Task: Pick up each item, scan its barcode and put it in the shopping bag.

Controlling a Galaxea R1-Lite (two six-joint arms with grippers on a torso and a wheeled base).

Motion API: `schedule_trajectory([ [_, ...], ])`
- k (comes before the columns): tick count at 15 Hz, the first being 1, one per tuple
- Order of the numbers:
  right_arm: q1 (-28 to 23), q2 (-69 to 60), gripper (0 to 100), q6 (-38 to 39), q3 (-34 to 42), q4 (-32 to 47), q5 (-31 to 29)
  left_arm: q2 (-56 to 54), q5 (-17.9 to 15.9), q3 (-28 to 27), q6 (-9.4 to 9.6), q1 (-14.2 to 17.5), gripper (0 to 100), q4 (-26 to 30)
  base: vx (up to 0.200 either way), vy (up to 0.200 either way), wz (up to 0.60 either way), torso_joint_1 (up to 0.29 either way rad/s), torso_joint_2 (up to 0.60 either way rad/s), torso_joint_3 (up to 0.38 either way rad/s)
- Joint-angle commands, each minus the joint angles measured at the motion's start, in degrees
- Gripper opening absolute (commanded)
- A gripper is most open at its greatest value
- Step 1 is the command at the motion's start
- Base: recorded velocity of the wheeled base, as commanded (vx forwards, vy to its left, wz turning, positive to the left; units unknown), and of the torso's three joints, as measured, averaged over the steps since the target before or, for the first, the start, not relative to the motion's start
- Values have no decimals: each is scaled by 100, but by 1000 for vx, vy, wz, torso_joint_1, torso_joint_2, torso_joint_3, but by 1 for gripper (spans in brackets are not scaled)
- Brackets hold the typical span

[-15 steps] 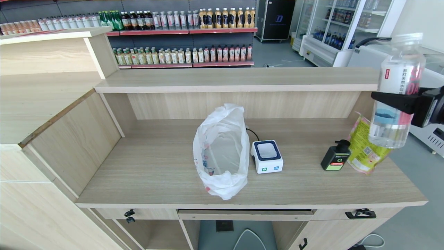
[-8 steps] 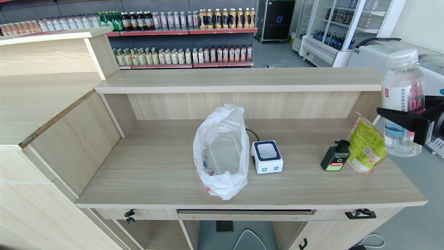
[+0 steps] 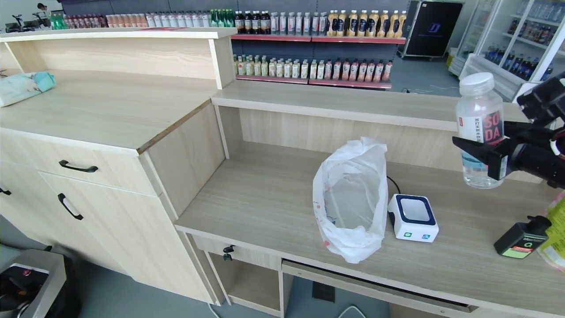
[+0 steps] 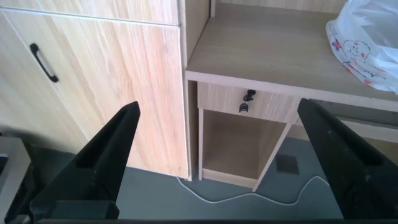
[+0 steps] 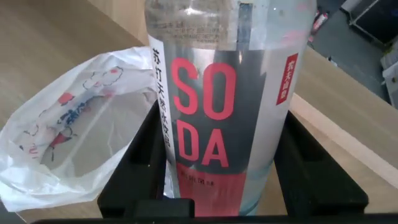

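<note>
Right gripper (image 3: 482,152) is clamped on the soda bottle (image 3: 479,119); both black fingers (image 5: 134,165) press on the lower half of its label. We see the bottle upright, white cap on top, held in the air over the right part of the counter (image 3: 265,198) and clear of its top. In the right wrist view the bottle (image 5: 227,106) sits between the jaws of the gripper (image 5: 227,186), with the shopping bag (image 5: 74,137) on the wood beyond it.

Left gripper (image 4: 217,112) has its jaws spread wide and holds nothing. It hangs in front of the counter, higher than its top, facing the cupboard door and the open niche under the drawer lock (image 4: 247,102). A corner of the bag (image 4: 367,37) shows on the counter top.

On the counter:
- shopping bag (image 3: 351,198) near the middle, mouth open, its base towards the front edge
- scanner (image 3: 412,216) just beside the bag, on its right
- black pump bottle (image 3: 518,238) towards the right end, about midway between the back and the front edge
- yellow-green pouch (image 3: 557,234) just beside the pump bottle, at the right end, partly cut off

A blue-green packet (image 3: 24,86) lies on the higher counter top at the far left.
</note>
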Motion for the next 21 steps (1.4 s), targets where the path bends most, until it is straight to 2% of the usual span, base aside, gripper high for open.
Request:
schedule_trajectory([
  [1,-35,994,0,-221,180,-999,205,6,-2,0,2,-2,100,0,0,0,0,0,0,0],
  [2,-193,1346,0,-634,198,-1517,539,6,-2,0,2,-2,100,0,0,0,0,0,0,0],
  [3,-308,1556,0,-1047,171,-1719,970,6,-2,0,2,-2,100,0,0,0,0,0,0,0],
  [4,-431,1706,0,-1408,145,-1763,1401,6,-2,0,2,-2,100,0,0,0,0,0,0,0],
  [7,-536,1978,0,-1926,110,-1781,1955,6,-2,0,2,-2,100,0,0,0,0,0,0,0],
  [15,-606,3033,0,-2146,-154,-2686,2350,6,-2,0,2,-2,100,0,0,0,0,0,0,0],
  [21,-650,3341,0,-2401,-136,-2862,2473,6,-2,0,2,-2,100,0,0,0,0,0,0,0],
])
